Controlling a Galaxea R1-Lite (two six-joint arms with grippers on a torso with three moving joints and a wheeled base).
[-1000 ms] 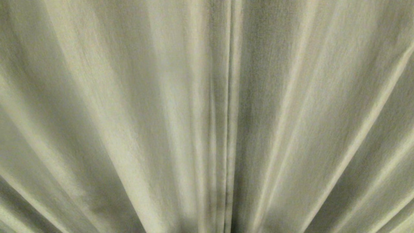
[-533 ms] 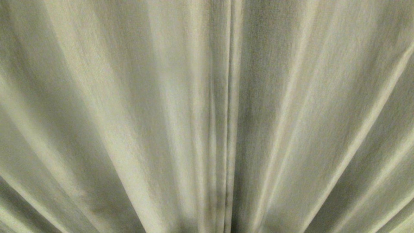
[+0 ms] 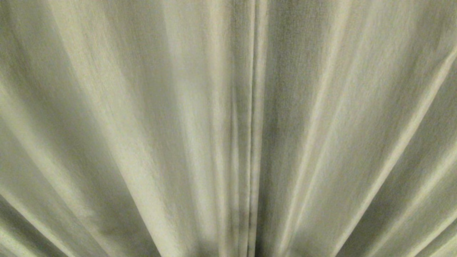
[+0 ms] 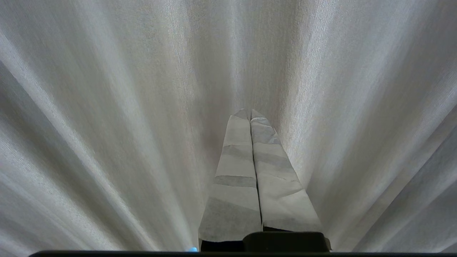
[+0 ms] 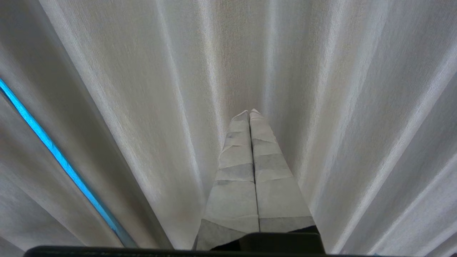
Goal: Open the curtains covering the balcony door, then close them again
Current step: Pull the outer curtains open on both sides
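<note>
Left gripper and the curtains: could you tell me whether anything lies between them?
Nothing: in the left wrist view the shut left gripper points straight at the curtains, bare fabric ahead.

- Looks like a home, or some furnished room: pleated beige curtains (image 3: 142, 125) fill every view.
- Fabric hangs right ahead of the left gripper (image 4: 250, 113).

Your left tool (image 4: 250, 113) has both tape-wrapped fingers (image 4: 235, 171) pressed together along their full length, nothing between them. Your right tool (image 5: 249, 112) is in the same condition, fingers (image 5: 275, 192) closed tip to tip, empty. Neither arm appears in the head view.
</note>
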